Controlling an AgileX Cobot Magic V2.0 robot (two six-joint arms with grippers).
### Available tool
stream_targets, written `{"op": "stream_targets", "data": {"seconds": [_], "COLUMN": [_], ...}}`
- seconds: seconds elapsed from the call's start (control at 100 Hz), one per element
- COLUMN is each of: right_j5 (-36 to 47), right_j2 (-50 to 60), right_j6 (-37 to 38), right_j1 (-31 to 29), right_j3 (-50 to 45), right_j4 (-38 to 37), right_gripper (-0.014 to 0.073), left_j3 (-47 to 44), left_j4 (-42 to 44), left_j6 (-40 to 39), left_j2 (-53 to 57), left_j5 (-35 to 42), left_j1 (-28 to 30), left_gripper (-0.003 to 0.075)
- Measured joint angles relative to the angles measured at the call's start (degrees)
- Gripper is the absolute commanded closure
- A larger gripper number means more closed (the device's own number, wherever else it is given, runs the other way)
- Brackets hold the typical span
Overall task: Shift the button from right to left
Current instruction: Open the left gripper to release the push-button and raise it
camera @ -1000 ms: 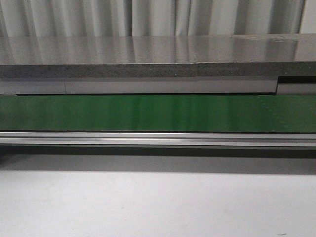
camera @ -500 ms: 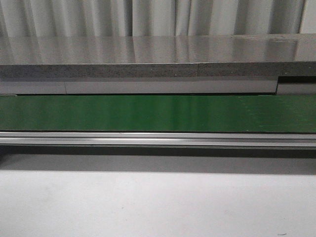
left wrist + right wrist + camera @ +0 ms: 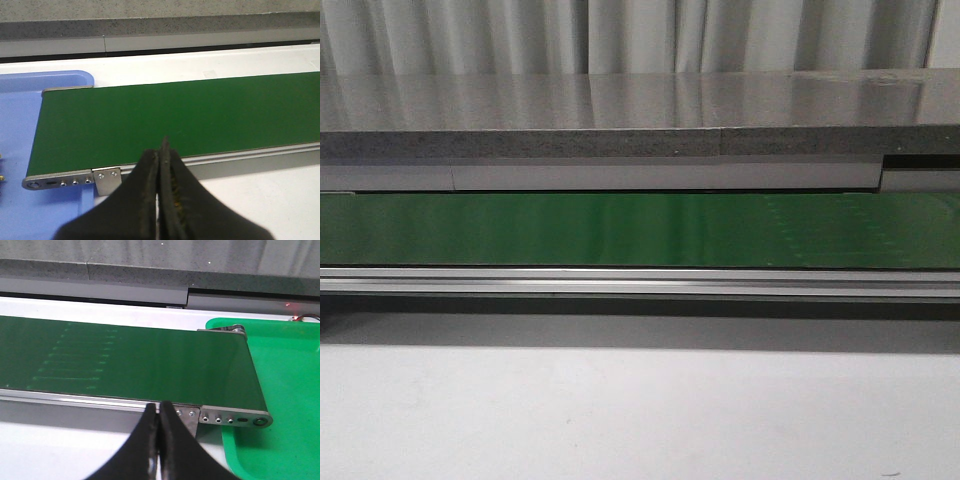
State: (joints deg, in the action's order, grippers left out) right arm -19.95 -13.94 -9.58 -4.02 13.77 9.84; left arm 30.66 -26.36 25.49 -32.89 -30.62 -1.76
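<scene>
Green belt [image 3: 165,117] bare, no button visible anywhere.
Both my left gripper [image 3: 161,165] and right gripper [image 3: 159,420] are pressed together, holding nothing; a passing button could slip by unopened fingers.

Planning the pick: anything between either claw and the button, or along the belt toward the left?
Button isn't visible in any view, so its path can't be judged. The green belt looks bare, as does the green tray. Left claw and right claw are shut, empty.

Belt [image 3: 640,230] between two trays [image 3: 20,100] [image 3: 285,390]
</scene>
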Motion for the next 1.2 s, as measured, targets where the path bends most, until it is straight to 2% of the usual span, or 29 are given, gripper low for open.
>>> {"op": "stream_targets", "data": {"seconds": [0.3, 0.47, 0.54, 0.66, 0.76, 0.96, 1.08, 1.2], "right_j5": [0.0, 0.0, 0.0, 0.0, 0.0, 0.0, 0.0, 0.0], "right_j2": [0.0, 0.0, 0.0, 0.0, 0.0, 0.0, 0.0, 0.0], "right_j6": [0.0, 0.0, 0.0, 0.0, 0.0, 0.0, 0.0, 0.0], "right_j1": [0.0, 0.0, 0.0, 0.0, 0.0, 0.0, 0.0, 0.0], "right_j3": [0.0, 0.0, 0.0, 0.0, 0.0, 0.0, 0.0, 0.0], "right_j4": [0.0, 0.0, 0.0, 0.0, 0.0, 0.0, 0.0, 0.0], "right_gripper": [0.0659, 0.0659, 0.0659, 0.0659, 0.0659, 0.0659, 0.0659, 0.0659], "left_j3": [-7.2, -11.0, -13.1, -17.1, -20.9, -30.5, -30.6, -30.6], "left_j4": [0.0, 1.0, 4.4, 12.1, 17.1, 19.2, 19.4, 19.4], "left_j6": [0.0, -0.1, -3.0, -13.7, -18.9, -20.9, -21.0, -21.1], "left_j2": [12.0, 17.1, 19.6, 24.3, 27.9, 33.2, 33.2, 33.2], "left_j5": [0.4, 5.0, 8.0, 11.2, 14.7, 25.7, 28.7, 27.8], "left_j1": [0.0, 0.0, 0.0, 0.0, 0.0, 0.0, -0.5, -1.7], "left_gripper": [0.0741, 0.0741, 0.0741, 0.0741, 0.0741, 0.0741, 0.0741, 0.0741]}}
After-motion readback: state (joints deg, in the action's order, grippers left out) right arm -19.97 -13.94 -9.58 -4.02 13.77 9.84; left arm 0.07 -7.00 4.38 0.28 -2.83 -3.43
